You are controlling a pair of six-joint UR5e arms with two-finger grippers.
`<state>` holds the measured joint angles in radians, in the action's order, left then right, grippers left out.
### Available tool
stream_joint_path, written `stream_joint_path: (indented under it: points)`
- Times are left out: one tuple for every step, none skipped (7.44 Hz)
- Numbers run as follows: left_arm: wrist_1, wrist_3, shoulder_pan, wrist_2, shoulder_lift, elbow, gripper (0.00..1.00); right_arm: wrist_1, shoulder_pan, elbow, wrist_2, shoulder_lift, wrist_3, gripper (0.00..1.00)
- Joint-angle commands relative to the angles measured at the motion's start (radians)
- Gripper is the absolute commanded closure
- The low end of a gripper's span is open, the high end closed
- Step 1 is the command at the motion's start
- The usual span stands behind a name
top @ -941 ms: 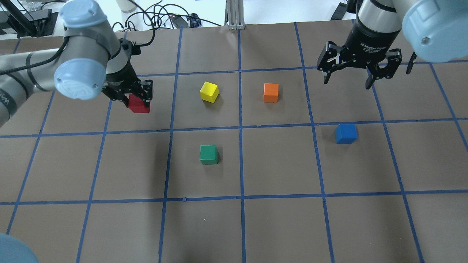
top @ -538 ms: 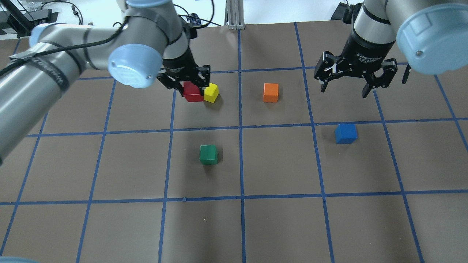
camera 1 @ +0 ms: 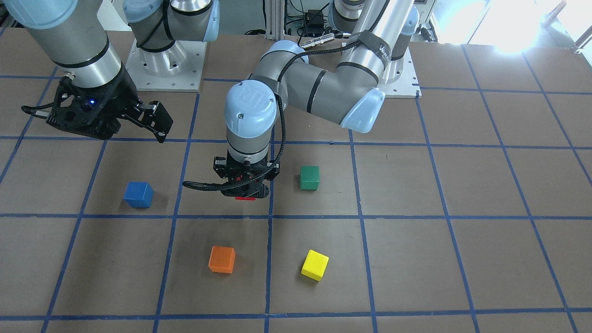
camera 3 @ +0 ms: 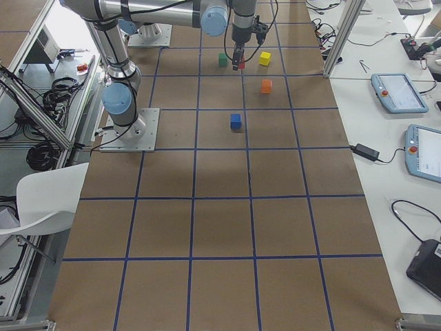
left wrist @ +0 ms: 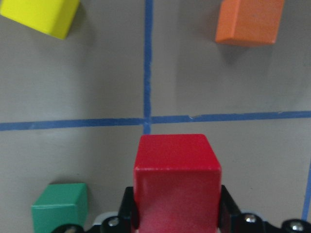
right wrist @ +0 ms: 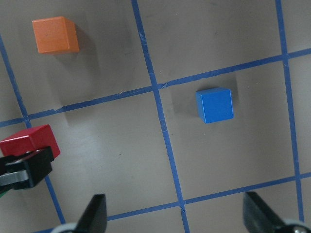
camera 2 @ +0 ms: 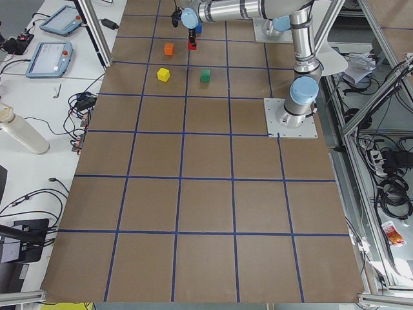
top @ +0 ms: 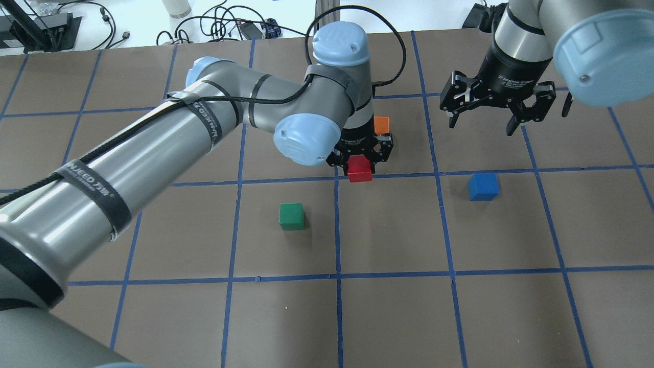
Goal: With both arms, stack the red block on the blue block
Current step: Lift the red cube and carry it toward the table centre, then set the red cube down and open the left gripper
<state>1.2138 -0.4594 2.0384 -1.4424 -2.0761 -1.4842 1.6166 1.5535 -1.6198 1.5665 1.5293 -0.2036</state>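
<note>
My left gripper (top: pixel 360 161) is shut on the red block (top: pixel 359 169) and holds it above the table, over a blue tape crossing near the middle. The left wrist view shows the red block (left wrist: pixel 177 179) clamped between the jaws. The blue block (top: pixel 483 186) sits alone on the table to the right of it, also seen in the right wrist view (right wrist: pixel 215 105). My right gripper (top: pixel 485 121) is open and empty, raised above the table behind the blue block. The red block (right wrist: pixel 31 141) shows at the left edge of the right wrist view.
A green block (top: pixel 291 216) lies left of and nearer than the red block. An orange block (top: pixel 381 124) sits just behind my left gripper. A yellow block (camera 1: pixel 315 265) is hidden under my left arm in the overhead view. Blue tape lines grid the brown table.
My left arm has swung right with the red block, from beside the yellow block to the middle near the orange block. The right gripper has barely moved and stays open.
</note>
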Motion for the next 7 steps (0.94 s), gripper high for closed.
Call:
stream_joint_path:
  points:
    - [-0.023,-0.042,0.043,-0.006,-0.060,0.001,0.99,0.000,-0.001,0.001,0.001,0.000,0.003,0.00]
    - [-0.023,-0.045,0.048,-0.004,-0.079,0.001,0.97,0.000,0.000,0.001,0.000,0.000,0.003,0.00]
    - [-0.028,-0.050,0.055,-0.006,-0.091,0.001,0.84,0.000,0.000,0.003,0.001,0.000,0.003,0.00]
    - [-0.034,-0.050,0.059,-0.006,-0.093,0.001,0.48,0.000,0.000,0.005,0.001,0.000,0.006,0.00]
    - [-0.034,-0.048,0.057,-0.007,-0.091,0.001,0.14,0.000,-0.001,0.006,0.001,-0.001,0.004,0.00]
    - [-0.034,-0.045,0.057,-0.004,-0.087,0.001,0.13,0.000,-0.001,0.008,0.001,0.000,0.004,0.00]
    - [-0.019,-0.036,0.049,-0.004,-0.059,0.001,0.07,0.000,0.000,0.009,0.003,-0.001,0.004,0.00]
